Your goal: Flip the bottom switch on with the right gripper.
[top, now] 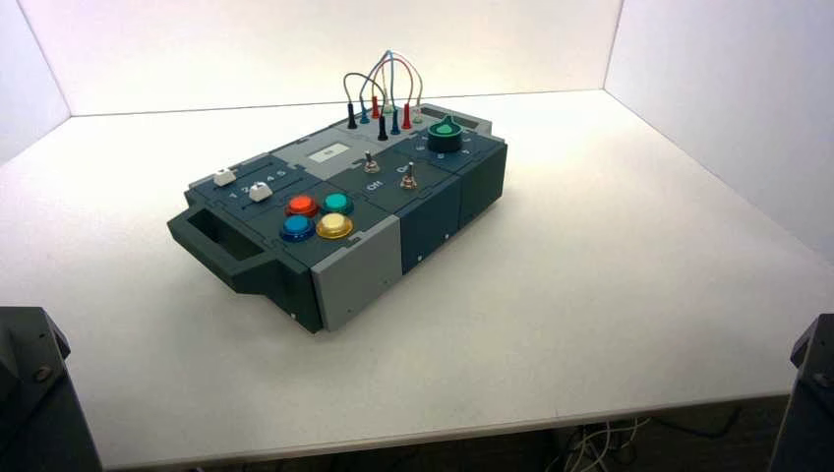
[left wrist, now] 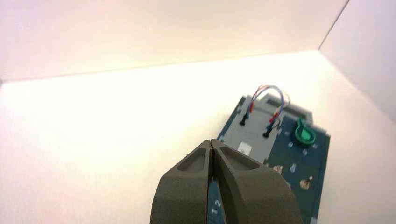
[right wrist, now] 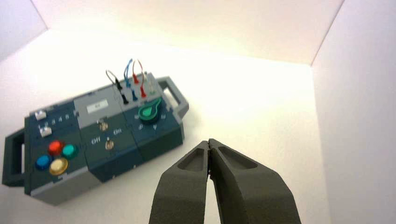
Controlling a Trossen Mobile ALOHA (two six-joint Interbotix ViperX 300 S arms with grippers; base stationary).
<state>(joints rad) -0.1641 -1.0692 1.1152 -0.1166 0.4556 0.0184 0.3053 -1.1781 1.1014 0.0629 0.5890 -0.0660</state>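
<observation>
White walls enclose the white table at the back and sides. Box sits on it, left of centre in the high view, turned diagonally: one handle toward the robot's left, the other at the far end.

Both arms are at the near corners in the high view, left arm and right arm, well apart from the box.

Right gripper: closed, fingertips together, nothing between them, clear of the box. Left gripper: moving, also closed on nothing.

Wires arch over the light grey far section, plugged in. Green knob is on the dark section beside them. Small white panel is mid-box. Four buttons cluster toward the near end: red, green, blue, yellow. Two white sliders are beside them.

Smallest: two metal toggles between buttons and knob, "Off" and "On" printed by them. Upper switch is farther in; bottom switch is nearer the robot-side long edge, untouched.
</observation>
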